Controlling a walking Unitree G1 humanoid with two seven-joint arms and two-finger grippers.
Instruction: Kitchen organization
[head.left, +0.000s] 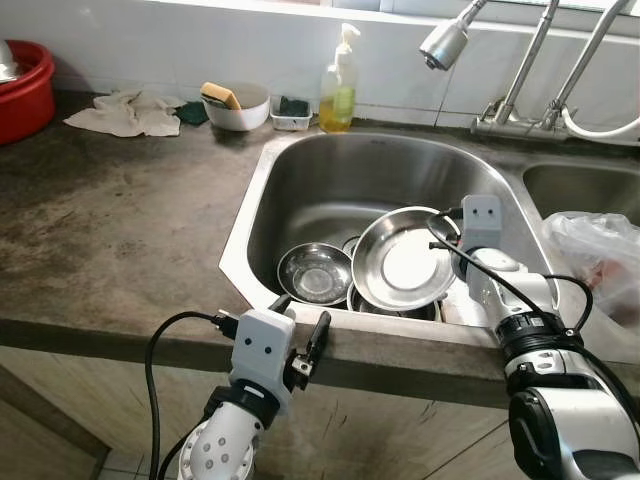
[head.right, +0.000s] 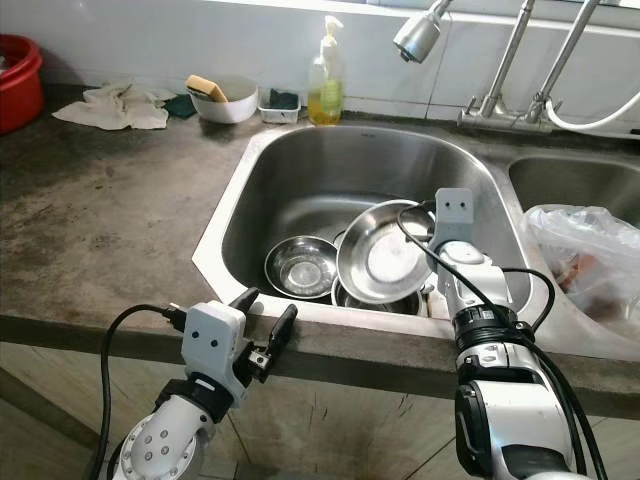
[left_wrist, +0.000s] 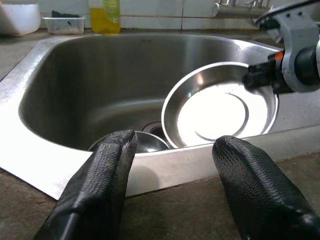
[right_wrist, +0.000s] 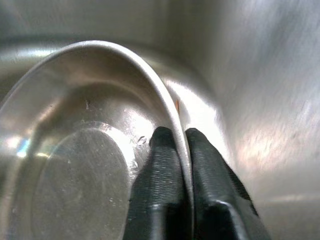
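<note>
Head views: a steel plate (head.left: 405, 262) is held tilted in the sink (head.left: 330, 180), its rim pinched by the right gripper (head.left: 452, 252).

Left wrist: the left gripper (left_wrist: 172, 172) is spread, the plate just beyond.

Right wrist: fingers (right_wrist: 159, 165) are clamped astride the rim; the plate is judged thin, stiff and slippery.

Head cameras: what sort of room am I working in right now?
A home kitchen, at the sink counter. A steel sink holds a steel plate pinched at its rim by the right gripper, with a dish soap bottle and taps behind.

Sink (head.left: 300, 170) back half lies open; tilted plate (head.left: 405, 265) and bowl (head.left: 314, 274) crowd its front.
</note>
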